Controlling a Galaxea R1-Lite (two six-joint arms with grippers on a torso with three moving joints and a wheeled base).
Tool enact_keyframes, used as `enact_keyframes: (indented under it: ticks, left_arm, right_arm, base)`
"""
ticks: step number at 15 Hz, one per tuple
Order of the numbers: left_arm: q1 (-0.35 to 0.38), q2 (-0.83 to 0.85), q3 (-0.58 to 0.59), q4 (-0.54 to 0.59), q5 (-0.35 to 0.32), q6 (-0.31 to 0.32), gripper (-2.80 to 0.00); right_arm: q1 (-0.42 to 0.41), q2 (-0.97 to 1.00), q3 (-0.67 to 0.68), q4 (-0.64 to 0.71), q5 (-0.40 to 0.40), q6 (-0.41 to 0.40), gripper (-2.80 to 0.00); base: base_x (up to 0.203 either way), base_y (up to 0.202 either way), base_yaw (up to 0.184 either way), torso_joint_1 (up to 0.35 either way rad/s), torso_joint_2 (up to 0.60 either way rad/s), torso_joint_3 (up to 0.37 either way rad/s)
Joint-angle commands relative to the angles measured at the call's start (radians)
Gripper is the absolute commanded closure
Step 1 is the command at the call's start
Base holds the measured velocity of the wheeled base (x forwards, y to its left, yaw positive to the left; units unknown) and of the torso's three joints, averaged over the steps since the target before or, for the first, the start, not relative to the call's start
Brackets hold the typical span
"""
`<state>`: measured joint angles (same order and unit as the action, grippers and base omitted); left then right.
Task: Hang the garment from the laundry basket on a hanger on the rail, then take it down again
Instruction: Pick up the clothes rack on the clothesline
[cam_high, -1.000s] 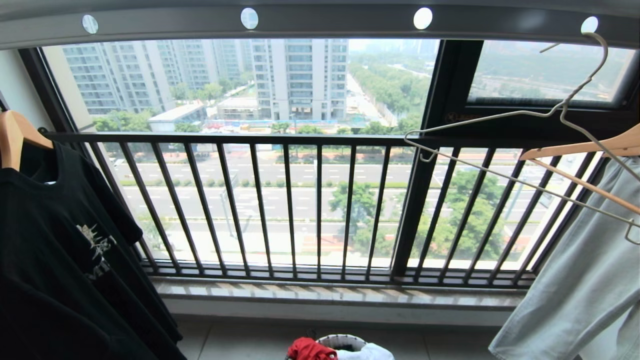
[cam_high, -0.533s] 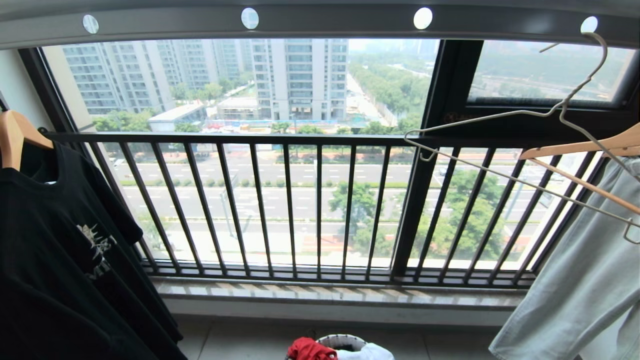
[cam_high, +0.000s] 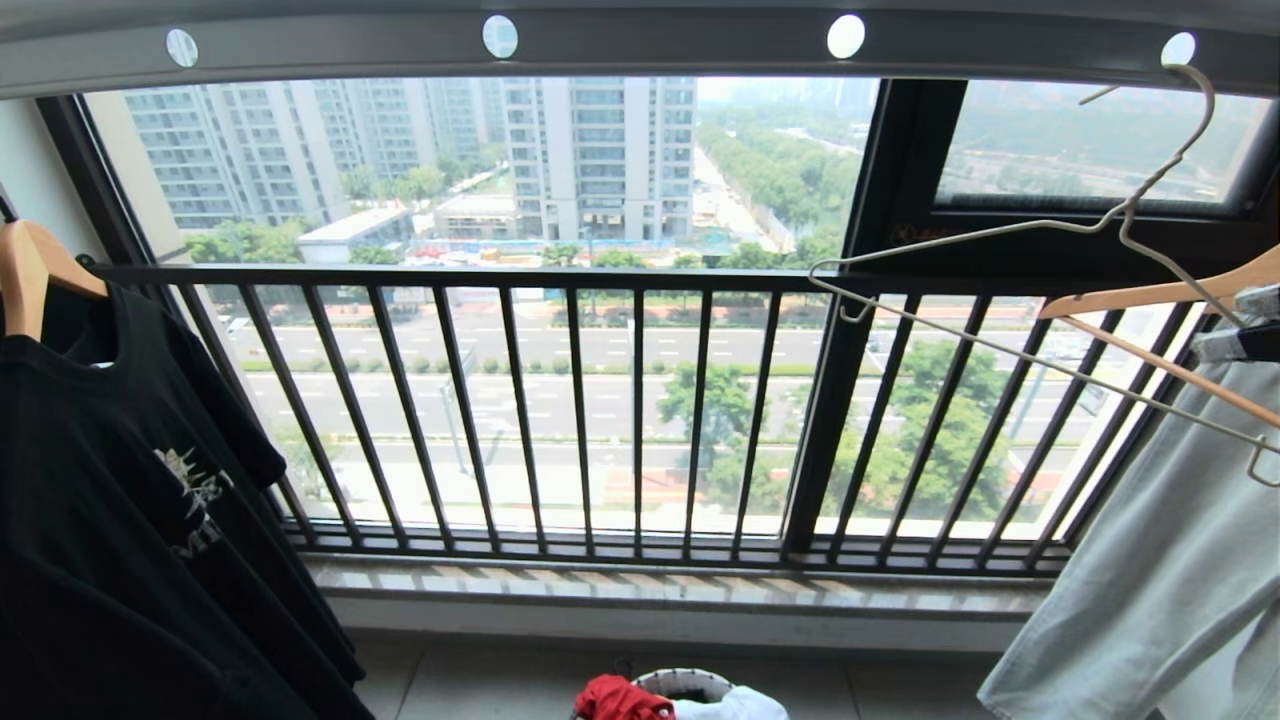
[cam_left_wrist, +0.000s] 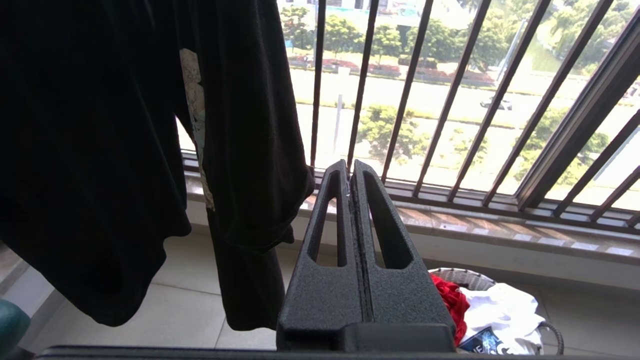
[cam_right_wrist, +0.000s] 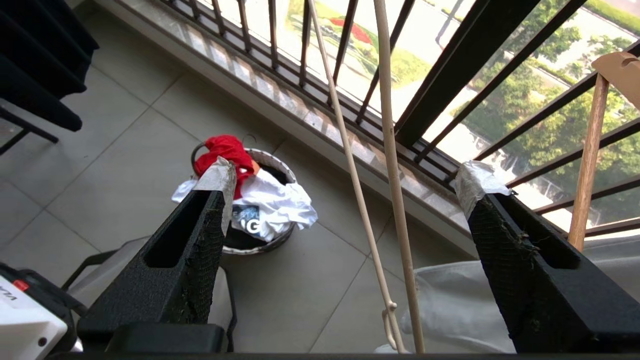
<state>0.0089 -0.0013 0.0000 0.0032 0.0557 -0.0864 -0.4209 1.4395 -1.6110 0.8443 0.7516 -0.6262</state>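
Observation:
The red garment (cam_high: 620, 698) lies bunched on the rim of the laundry basket (cam_high: 690, 680) on the floor under the window. The pale wire hanger (cam_high: 1125, 215) hangs tilted by its hook from a hole at the right end of the grey rail (cam_high: 650, 50). In the right wrist view my right gripper (cam_right_wrist: 350, 177) is open wide, and the hanger's two wires (cam_right_wrist: 390, 150) pass between its fingers, touching neither. Far below it stand the basket (cam_right_wrist: 260, 242) and garment (cam_right_wrist: 225, 149). My left gripper (cam_left_wrist: 350, 170) is shut and empty, low beside the black T-shirt.
A black T-shirt (cam_high: 120, 500) hangs on a wooden hanger at the left. A pale cloth (cam_high: 1150, 580) hangs on another wooden hanger (cam_high: 1150, 297) at the right. White cloth (cam_right_wrist: 275, 200) fills the basket. The black window railing (cam_high: 640, 400) stands behind.
A taped fingertip of my right gripper has come into the head view at the right edge, beside the wooden hanger. The wire hanger's low end has not shifted.

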Motion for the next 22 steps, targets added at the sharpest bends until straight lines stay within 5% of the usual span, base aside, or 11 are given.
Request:
enact_keyframes:
  ticks: [1,12,22]
  left_arm:
    - [0.000,0.001,0.000,0.000,0.001,-0.001,0.00]
    - [0.000,0.000,0.000,0.000,0.001,-0.001,0.00]
    - [0.000,0.000,0.000,0.000,0.001,-0.001,0.00]
  right_arm:
    - [0.001,0.022,0.020,0.004,0.017,-0.008,-2.80]
    - [0.048,0.076,0.055,0.004,0.086,-0.032,-2.80]
    - [0.113,0.099,0.050,0.004,-0.011,-0.100,-2.80]
  base:
    - [0.000,0.000,0.000,0.000,0.00,0.000]
    - [0.000,0.000,0.000,0.000,0.00,0.000]
    - [0.000,0.000,0.000,0.000,0.00,0.000]
